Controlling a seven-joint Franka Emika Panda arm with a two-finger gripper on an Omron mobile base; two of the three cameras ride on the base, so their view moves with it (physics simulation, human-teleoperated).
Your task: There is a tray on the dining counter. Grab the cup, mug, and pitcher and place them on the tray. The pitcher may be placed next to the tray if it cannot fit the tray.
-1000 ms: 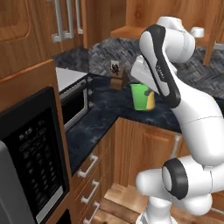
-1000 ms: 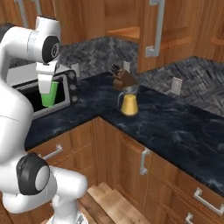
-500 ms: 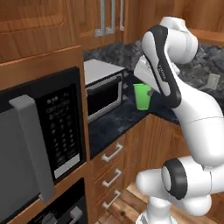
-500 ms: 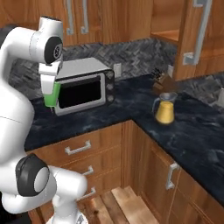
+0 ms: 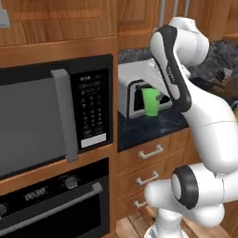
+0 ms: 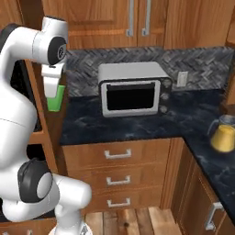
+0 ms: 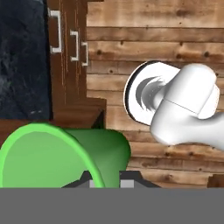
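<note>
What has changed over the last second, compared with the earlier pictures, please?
The base has turned left, so both base views swept from the corner counter to the toaster oven and wall oven. The end effector still holds the cup aloft; the pitcher stays on the counter.

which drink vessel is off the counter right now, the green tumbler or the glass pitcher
The plain green tumbler, held in the gripper in mid-air; the clear glass pitcher of yellow-orange liquid stands on the black counter.
</note>
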